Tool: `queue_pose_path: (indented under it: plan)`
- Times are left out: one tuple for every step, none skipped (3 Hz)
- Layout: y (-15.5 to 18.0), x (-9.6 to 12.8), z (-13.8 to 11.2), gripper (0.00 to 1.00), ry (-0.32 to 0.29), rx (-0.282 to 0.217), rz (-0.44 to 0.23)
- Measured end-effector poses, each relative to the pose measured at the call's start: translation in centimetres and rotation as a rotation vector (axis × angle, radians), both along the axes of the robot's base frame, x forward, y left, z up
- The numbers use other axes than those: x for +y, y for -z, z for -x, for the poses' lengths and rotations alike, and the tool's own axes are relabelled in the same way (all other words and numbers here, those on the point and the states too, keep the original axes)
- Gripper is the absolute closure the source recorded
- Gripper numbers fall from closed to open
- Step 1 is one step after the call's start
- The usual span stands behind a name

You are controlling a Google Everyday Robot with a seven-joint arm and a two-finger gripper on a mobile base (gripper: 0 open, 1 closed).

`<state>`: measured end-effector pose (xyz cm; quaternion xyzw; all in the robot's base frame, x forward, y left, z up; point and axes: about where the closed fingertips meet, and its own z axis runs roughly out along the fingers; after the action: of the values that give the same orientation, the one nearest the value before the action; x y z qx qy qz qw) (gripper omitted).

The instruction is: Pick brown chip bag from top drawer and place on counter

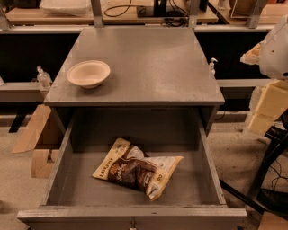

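Observation:
The brown chip bag (137, 170) lies flat on the floor of the open top drawer (58, 179), slightly left of centre, with its dark brown panel facing up and tan-yellow edges. The drawer is pulled fully out below the grey counter (153, 63). My gripper (254, 53) is at the right edge of the camera view, beside the counter's right side, with the white arm housing behind it. It is high above and to the right of the drawer, far from the bag and holding nothing that shows.
A pale beige bowl (88, 73) stands on the counter's left front part. A small clear bottle (43, 77) sits on a ledge to the left, another (212, 65) at the counter's right edge. Dark cables are on the right. A wooden bench (112, 13) lies behind.

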<state>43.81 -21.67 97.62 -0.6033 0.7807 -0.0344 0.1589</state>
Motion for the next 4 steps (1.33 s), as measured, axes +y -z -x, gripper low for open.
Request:
queue_pose_path:
  plan:
    - [0.0,0.0,0.0,0.00,0.000,0.000,0.000]
    - [3.0,0.7,-2.2,0.00,0.001,0.015,-0.062]
    - [7.6,1.8,-4.0,0.00,0.013,0.018,-0.132]
    - [16.5,4.5,-5.3,0.00,0.048,0.002,-0.193]
